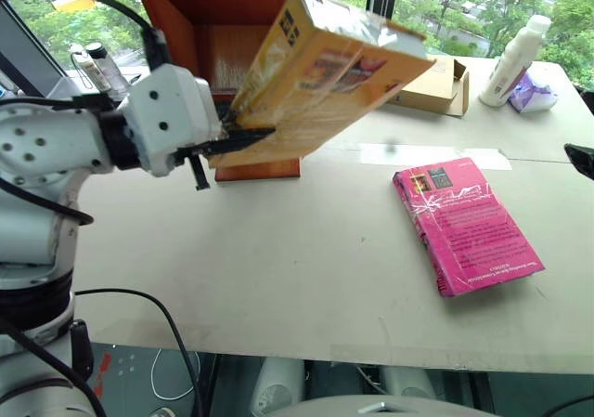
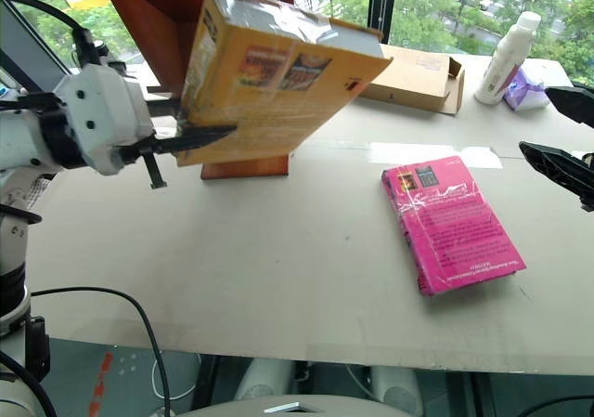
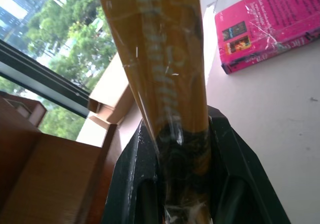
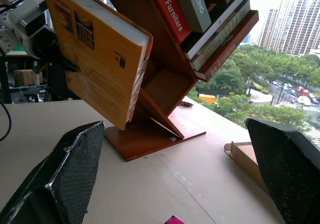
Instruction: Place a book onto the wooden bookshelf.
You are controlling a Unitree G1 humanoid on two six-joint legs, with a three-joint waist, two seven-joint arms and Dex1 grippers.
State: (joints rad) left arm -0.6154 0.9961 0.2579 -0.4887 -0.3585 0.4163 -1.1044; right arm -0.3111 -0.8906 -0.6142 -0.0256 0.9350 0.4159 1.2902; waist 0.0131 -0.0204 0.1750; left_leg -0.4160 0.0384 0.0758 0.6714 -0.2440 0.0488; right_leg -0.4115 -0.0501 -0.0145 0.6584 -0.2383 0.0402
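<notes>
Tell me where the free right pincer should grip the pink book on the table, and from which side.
The pink book lies flat on the table, so a grip from above finds no edge. Its near end sits close to the table's front edge. Probably best: slide it until that end overhangs, then bring the open right pincer in level from the front, across its thickness.

Left pincer (image 4: 67,67) grips book (image 4: 97,54) before wooden bookshelf (image 4: 165,84); right pincer (image 4: 175,184) agape

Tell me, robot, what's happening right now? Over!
Left gripper shut on the book, lifted before the wooden bookshelf. Right gripper open, empty. Pink book flat on table, not blocking.
</notes>
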